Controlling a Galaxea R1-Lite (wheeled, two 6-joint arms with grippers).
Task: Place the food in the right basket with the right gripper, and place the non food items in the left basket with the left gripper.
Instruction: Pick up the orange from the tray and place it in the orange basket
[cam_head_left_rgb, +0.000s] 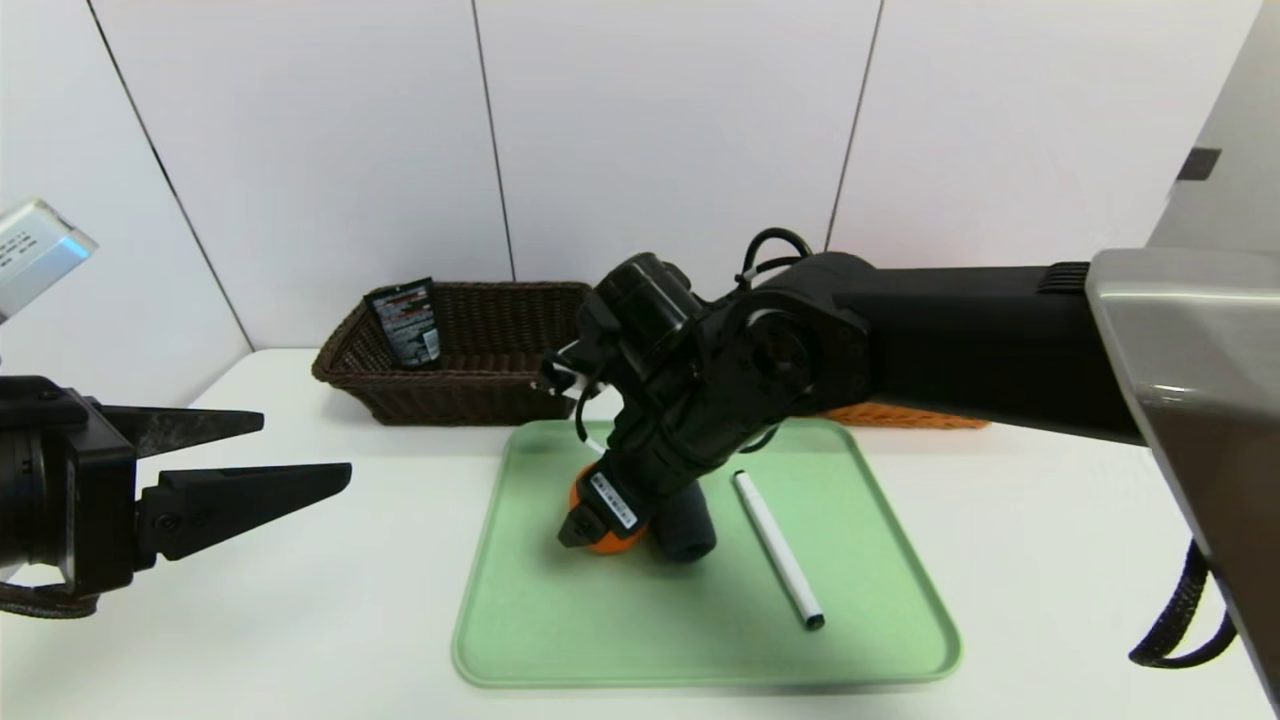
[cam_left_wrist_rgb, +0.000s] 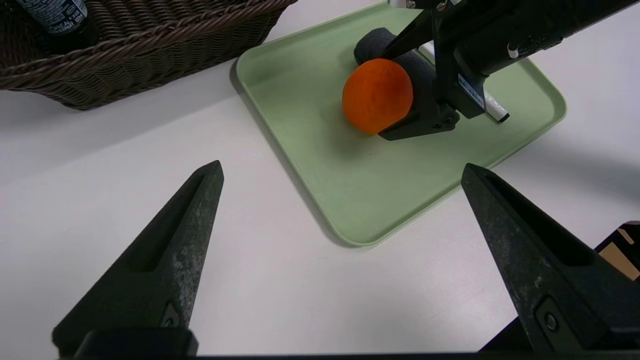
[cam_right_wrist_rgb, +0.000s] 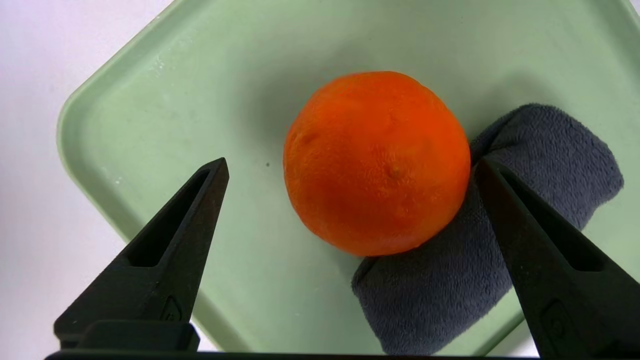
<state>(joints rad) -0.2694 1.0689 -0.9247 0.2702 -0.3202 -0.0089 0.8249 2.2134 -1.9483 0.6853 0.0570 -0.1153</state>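
The orange (cam_right_wrist_rgb: 376, 162), round with dimpled skin, sits near the green tray's (cam_head_left_rgb: 520, 640) middle, touching the dark grey rolled cloth (cam_right_wrist_rgb: 500, 260) beside it. The white pen (cam_head_left_rgb: 777, 548) lies toward the tray's right edge. The black tube (cam_head_left_rgb: 405, 322) leans in the dark brown basket's (cam_head_left_rgb: 480, 385) left end.

In the head view the right end effector (cam_head_left_rgb: 600, 520) and its wrist hide most of the orange (cam_head_left_rgb: 612, 545), part of the rolled grey cloth (cam_head_left_rgb: 690, 525) and nearly all of the orange-tan basket (cam_head_left_rgb: 905, 417), of which only a strip of rim shows. The print on the black squeeze tube (cam_head_left_rgb: 406, 322) in the dark brown basket (cam_head_left_rgb: 450, 385) is too small to read. In the left wrist view the tube (cam_left_wrist_rgb: 57, 17) and that basket (cam_left_wrist_rgb: 135, 55) are cut off by the frame edge, and the white pen (cam_left_wrist_rgb: 492, 107) shows only one end behind the arm.
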